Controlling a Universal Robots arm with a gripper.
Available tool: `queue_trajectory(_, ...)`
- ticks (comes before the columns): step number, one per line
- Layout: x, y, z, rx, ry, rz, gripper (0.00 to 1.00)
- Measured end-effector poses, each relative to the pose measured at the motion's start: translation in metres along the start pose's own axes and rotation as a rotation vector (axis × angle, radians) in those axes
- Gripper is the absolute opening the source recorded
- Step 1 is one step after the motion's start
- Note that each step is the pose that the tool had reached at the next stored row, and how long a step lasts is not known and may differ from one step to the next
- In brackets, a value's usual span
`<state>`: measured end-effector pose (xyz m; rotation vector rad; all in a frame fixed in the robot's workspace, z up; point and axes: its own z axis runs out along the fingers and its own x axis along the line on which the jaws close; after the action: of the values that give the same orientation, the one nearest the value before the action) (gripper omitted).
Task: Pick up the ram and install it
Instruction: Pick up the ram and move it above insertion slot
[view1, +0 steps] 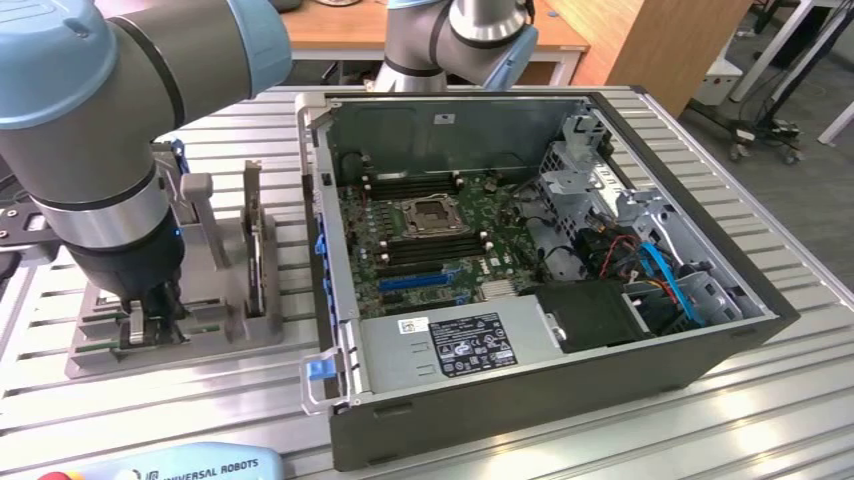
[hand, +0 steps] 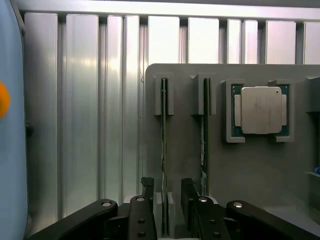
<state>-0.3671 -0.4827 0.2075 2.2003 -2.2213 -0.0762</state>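
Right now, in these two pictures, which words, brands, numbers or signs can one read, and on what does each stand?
"UNIVERSAL ROBOTS": on the pale blue device at the exterior view's lower edge.
Labels on the power supply: too small to read.
Printing on the motherboard: too small to read.
Marking on the processor lid: too faint to read.

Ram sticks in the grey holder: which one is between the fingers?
The ram farther from the silver processor; the open fingers flank it, the other stick stands outside.
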Motion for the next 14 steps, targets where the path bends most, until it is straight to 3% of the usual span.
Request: queue_trajectory(14, 0.0011, -0.0001, 0.0055, 0.0003, -0.0002, 0.000, 0.35)
